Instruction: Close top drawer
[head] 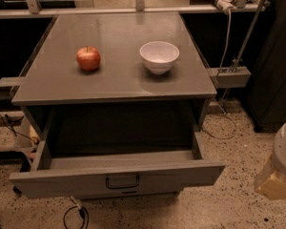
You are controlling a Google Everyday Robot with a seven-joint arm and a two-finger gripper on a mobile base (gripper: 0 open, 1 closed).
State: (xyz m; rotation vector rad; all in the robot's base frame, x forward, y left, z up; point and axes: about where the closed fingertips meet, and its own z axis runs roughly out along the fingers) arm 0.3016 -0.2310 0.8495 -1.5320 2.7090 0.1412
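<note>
Lower centre of frame: top drawer (62, 182) stands well out beneath the surface (119, 82), flat front facing outward, open to a push. End effector (280, 162) sits at lower right edge, well apart; grip state cannot be told.

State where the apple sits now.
The apple sits on the cabinet top, left of the white bowl, above the open top drawer; the pincer hangs at the camera view's lower right edge.
</note>
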